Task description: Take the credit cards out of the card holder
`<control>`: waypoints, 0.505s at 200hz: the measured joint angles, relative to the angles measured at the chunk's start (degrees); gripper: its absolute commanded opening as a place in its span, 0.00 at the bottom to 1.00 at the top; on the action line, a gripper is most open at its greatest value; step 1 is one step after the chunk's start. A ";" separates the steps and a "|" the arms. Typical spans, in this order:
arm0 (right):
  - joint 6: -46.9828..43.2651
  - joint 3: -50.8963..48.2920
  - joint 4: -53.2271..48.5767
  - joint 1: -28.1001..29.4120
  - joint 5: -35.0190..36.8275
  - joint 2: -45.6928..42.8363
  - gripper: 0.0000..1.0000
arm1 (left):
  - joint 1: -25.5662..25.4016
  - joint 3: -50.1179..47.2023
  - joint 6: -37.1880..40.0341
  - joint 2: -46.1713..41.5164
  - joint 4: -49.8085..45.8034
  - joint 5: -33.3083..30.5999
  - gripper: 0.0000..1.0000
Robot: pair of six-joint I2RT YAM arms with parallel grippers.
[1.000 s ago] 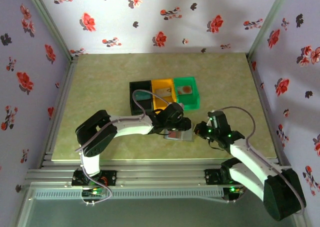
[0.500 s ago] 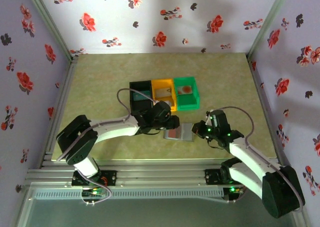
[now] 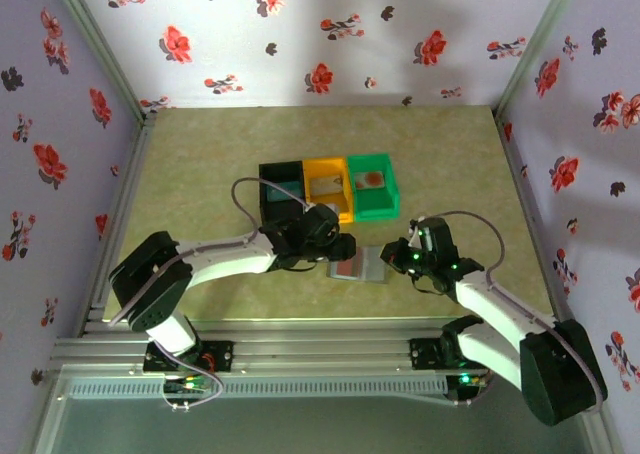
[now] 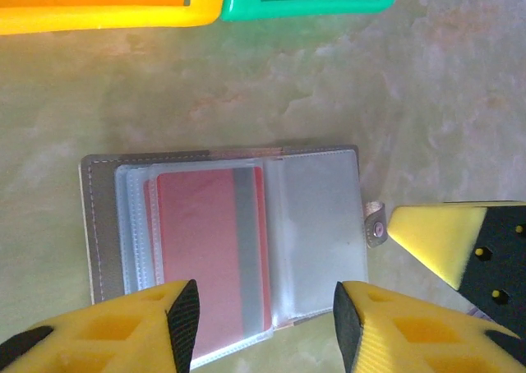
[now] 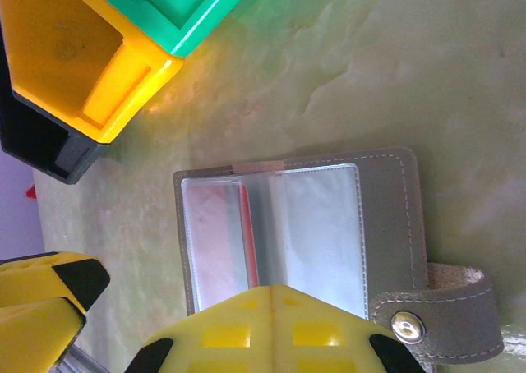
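We find the red plastic card [image 4: 205, 250], in the flat grey card holder [image 4: 103, 225], pointing lengthwise into our left pincer [image 4: 265, 315], jaws parted and empty; our right pincer [image 3: 398, 257] sits closed beside the snap tab [image 4: 376, 226].

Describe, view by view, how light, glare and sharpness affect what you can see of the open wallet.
Left wrist view: even light, the wallet sharp, its red card clear through the plastic sleeves. Right wrist view: whitish glare on the sleeves washes the card pale. Top view: the wallet is small, its detail too coarse to read.
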 measured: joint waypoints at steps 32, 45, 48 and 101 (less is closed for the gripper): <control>0.02 -0.39 0.28 0.00 0.39 0.42 0.00 | 0.00 0.00 0.22 2.95 0.15 1.60 0.52; 0.00 -1.33 0.68 0.00 0.39 0.42 0.00 | 0.00 0.00 0.44 3.54 0.31 2.19 0.53; 0.00 -1.53 0.63 0.00 0.46 0.42 0.00 | 0.00 0.00 0.46 3.61 0.37 2.32 0.53; -0.46 -2.01 -0.79 0.11 1.20 0.15 0.00 | 0.00 0.00 1.25 3.80 1.73 2.80 0.53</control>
